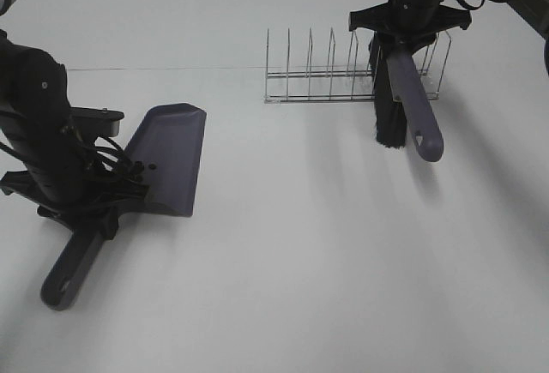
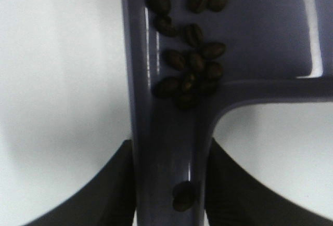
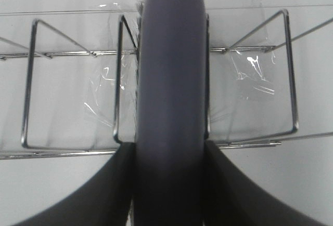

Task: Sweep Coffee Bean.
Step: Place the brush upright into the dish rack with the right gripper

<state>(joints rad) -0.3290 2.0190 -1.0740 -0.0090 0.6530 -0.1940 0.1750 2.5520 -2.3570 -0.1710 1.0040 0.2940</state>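
Note:
My left gripper (image 1: pixel 101 208) is shut on the handle of a grey-purple dustpan (image 1: pixel 170 157), which lies on the white table at the left. In the left wrist view the coffee beans (image 2: pixel 191 54) lie clustered inside the dustpan (image 2: pixel 270 34) where pan meets handle; one bean (image 2: pixel 183 196) sits on the handle between my fingers (image 2: pixel 104 197). My right gripper (image 1: pixel 405 34) is shut on a brush (image 1: pixel 418 107) at the back right, bristles (image 1: pixel 388 120) pointing down in a slot of the wire rack (image 1: pixel 334 69). The brush handle (image 3: pixel 169 106) fills the right wrist view.
The chrome wire rack (image 3: pixel 73 80) stands on the table around the brush, taped down with clear film. The dustpan's long handle end (image 1: pixel 69 280) points toward the front left. White table surface (image 1: pixel 326 244) spans the middle and front.

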